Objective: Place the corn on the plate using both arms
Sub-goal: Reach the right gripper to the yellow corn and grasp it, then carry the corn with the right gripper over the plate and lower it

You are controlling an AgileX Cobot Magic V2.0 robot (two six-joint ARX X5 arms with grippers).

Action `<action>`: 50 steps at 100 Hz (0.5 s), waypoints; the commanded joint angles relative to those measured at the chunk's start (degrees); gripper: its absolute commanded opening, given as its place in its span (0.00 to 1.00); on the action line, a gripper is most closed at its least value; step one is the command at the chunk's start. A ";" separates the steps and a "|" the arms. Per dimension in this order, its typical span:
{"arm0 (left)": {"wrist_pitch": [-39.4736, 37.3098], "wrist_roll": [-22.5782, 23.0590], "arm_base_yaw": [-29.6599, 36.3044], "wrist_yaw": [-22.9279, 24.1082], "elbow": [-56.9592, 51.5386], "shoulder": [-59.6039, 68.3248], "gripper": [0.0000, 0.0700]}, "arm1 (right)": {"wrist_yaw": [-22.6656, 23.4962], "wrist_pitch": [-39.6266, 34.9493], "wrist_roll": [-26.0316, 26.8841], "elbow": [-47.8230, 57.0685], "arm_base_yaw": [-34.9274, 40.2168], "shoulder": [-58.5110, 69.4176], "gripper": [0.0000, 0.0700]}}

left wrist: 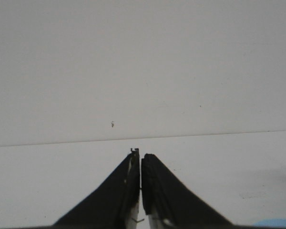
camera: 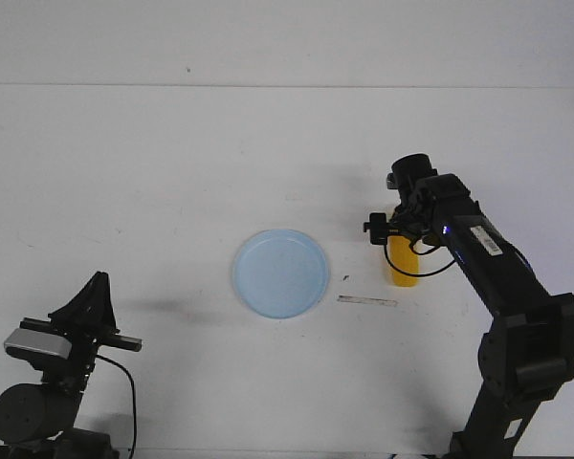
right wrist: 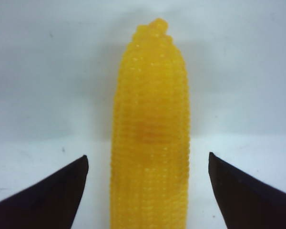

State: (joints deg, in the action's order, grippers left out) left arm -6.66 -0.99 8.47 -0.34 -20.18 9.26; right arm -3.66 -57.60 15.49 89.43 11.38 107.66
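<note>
White table, matte and mostly bare, filling the front view up to a pale wall along the upper edge. Near the centre of the frame, slightly low, the plate: round, pale blue, lying flat with nothing on it. Right of the plate and well apart from it, the corn, bright yellow, only its lower part visible beneath the black head of the right arm. Between plate and corn, low on the table, a thin pale strip and a small dark speck beside it.

Right gripper poised over the corn, fingers spread wide, one to either side of the cob, with clear gaps of table showing between each finger and the yellow kernels. Not touching, as far as the right wrist view shows. Tapered tip of the cob pointing away from the fingers toward the upper centre of that view.

Left arm folded low at the lower left of the front view, far from plate and corn. Left gripper pressed together, fingers meeting along a thin seam, nothing between them. A sliver of pale blue at the lower right corner of the left wrist view.
</note>
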 commanded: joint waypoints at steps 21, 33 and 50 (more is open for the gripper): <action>-0.68 0.35 0.00 -0.04 -0.33 -0.15 0.00 | 1.33 -1.20 0.77 1.31 0.17 4.42 0.64; -0.68 0.35 0.00 -0.02 -0.33 -0.13 0.00 | 1.33 -1.14 0.79 1.29 0.17 4.68 0.44; -0.68 0.35 0.00 -0.02 -0.33 -0.15 0.00 | 1.27 -1.09 0.81 1.31 -0.11 4.68 0.39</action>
State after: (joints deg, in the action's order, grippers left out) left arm -6.63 -0.99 8.47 -0.32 -20.18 9.26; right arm -2.39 -58.89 15.49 89.54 11.20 111.15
